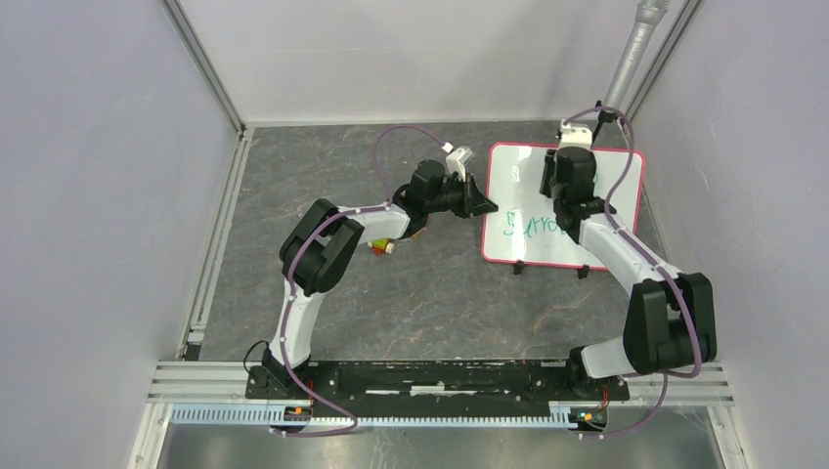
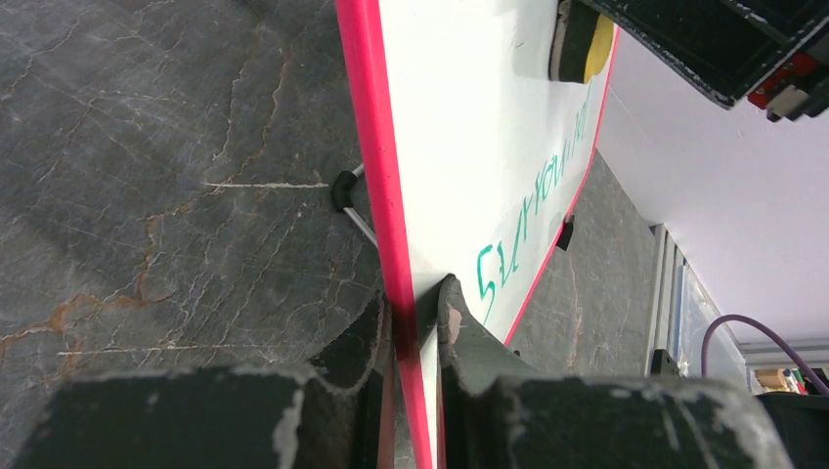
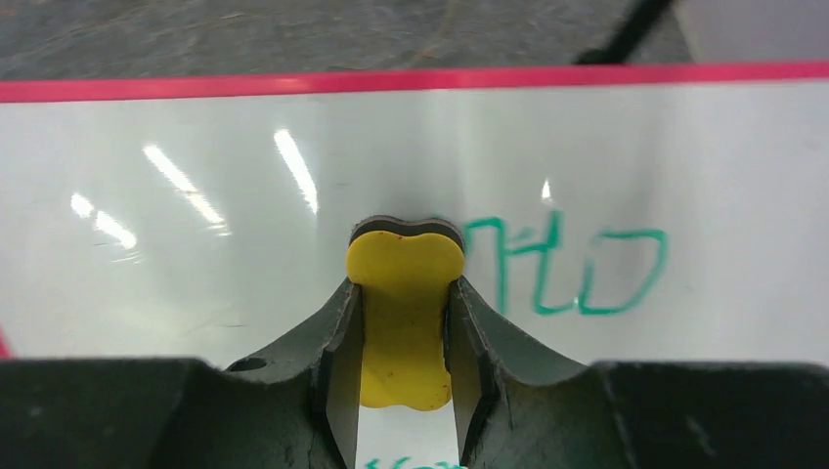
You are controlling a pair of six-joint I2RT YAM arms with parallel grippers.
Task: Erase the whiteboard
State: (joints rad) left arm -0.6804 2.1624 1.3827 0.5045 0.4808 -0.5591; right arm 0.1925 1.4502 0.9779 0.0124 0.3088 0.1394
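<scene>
Your whiteboard (image 1: 608,174) sits at the far right of the table (image 1: 391,293), a dark grey surface veined like stone with rusty streaks. The board is a flat white rectangle with rounded corners and a thin pink-red frame. Its face is glossy enough to throw back streaks of the ceiling lights in the right wrist view. Small black feet (image 1: 520,267) show along its near edge, and in the left wrist view one foot (image 2: 342,187) ends a thin metal rod.

Your left gripper (image 2: 415,315) is clamped on the board's left edge. The pink frame runs straight down between its two scuffed black fingers (image 2: 459,327), one on each side of the rim.

Your right gripper (image 3: 403,293) is over the board's face and grasps an eraser (image 3: 404,262). This is a smooth yellow block with a waisted, peanut-like outline and a dark felt layer on its far end. The curved black fingers (image 3: 337,327) pinch its narrow middle. In the left wrist view the eraser's dark side (image 2: 564,39) looks to lie flat against the white face near the far end of the board.

The green marks (image 3: 567,269) are loose handwritten strokes just right of the eraser, with more peeking out below it. From above, they run along the board's lower half (image 1: 533,227).

A small coloured object (image 1: 383,246) lies on the table under your left arm, too small to make out.
</scene>
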